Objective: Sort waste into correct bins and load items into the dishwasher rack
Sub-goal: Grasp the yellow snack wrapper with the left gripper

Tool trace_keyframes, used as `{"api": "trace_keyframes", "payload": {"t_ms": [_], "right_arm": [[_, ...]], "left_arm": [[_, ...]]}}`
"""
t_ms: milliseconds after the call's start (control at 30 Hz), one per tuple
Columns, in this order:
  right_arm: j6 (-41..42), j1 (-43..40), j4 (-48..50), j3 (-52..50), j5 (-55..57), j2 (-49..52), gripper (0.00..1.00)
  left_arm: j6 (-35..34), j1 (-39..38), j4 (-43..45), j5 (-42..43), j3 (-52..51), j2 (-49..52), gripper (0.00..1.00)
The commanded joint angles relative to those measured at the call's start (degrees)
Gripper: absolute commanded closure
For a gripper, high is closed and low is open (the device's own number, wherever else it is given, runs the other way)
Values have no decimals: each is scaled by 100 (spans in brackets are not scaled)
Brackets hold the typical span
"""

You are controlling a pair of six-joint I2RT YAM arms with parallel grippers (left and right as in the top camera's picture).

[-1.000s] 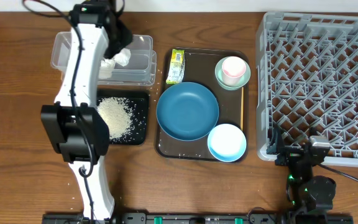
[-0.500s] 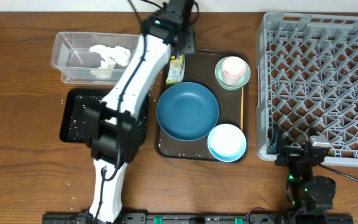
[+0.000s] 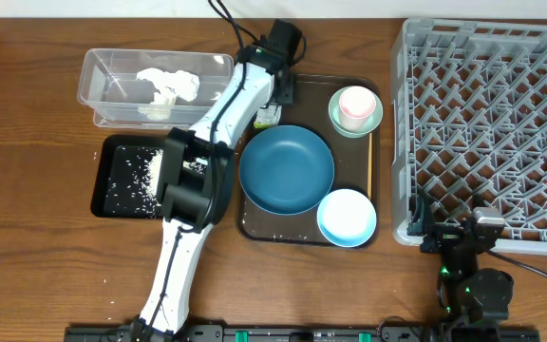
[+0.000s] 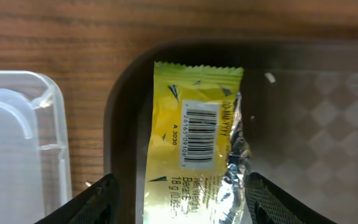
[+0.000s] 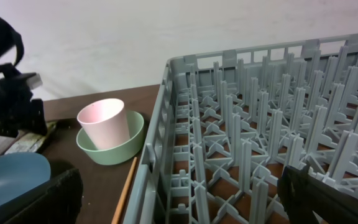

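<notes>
Left gripper (image 4: 182, 202) now lower over the wrapper (image 4: 194, 137), jaws open astride it, right gripper (image 5: 179, 199) unmoved, jaws apart

Wide-spread right claw (image 5: 179, 208), nothing between fingers. Grey rack (image 5: 260, 137) ahead and right of it. Ahead-left, pink cup (image 5: 104, 123) upright inside mint-green bowl (image 5: 120, 151); blue plate (image 5: 8, 174) edge far left.

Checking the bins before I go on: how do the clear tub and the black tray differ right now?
The clear tub is see-through and looks deeper; the black tray is opaque and shallow. The clear tub holds the crumpled tissue; the black tray holds scattered rice grains. The clear tub lies farther from the robot's base, the black tray nearer. Both are rectangular, of similar footprint, left of the brown tray.
</notes>
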Motion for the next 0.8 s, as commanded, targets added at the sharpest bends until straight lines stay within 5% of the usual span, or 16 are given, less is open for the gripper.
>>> {"api": "trace_keyframes", "payload": {"t_ms": [0, 300, 533, 767], "right_arm": [[-66, 11, -24, -7, -22, -22, 1], [-66, 11, -24, -7, -22, -22, 1], [-66, 11, -24, -7, -22, -22, 1], [-66, 11, -24, -7, -22, -22, 1]], "left_arm": [[94, 17, 9, -94, 20, 157, 33], [94, 0, -125, 212, 20, 199, 37], [92, -4, -389, 282, 44, 122, 91], [66, -4, -743, 280, 114, -750, 94]]}}
